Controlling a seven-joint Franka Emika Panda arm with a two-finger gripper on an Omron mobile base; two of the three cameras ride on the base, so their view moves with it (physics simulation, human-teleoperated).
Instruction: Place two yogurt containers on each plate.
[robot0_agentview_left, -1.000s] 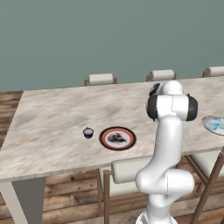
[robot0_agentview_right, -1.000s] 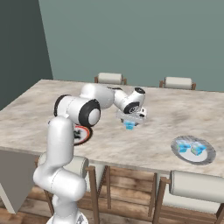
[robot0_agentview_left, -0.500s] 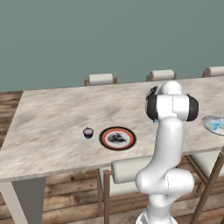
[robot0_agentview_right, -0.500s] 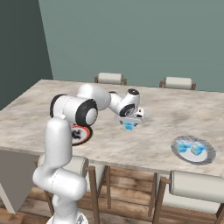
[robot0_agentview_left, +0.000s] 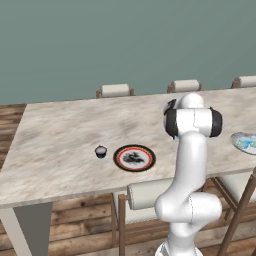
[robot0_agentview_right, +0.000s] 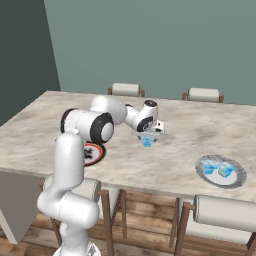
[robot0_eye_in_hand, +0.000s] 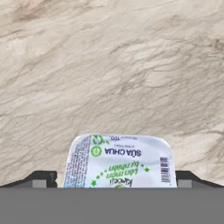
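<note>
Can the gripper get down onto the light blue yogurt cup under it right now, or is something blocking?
No need, it already holds it. The gripper is closed on the light blue yogurt cup, whose printed lid sits between the fingertips above the bare marble table.

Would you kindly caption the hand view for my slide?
Hand closed on a light blue yogurt cup with a white printed foil lid above the beige marble table.

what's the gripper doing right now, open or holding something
Gripper: closed, jaws gripping either side of the small light blue yogurt container with a printed white foil lid, which it holds above the marble table.
</note>
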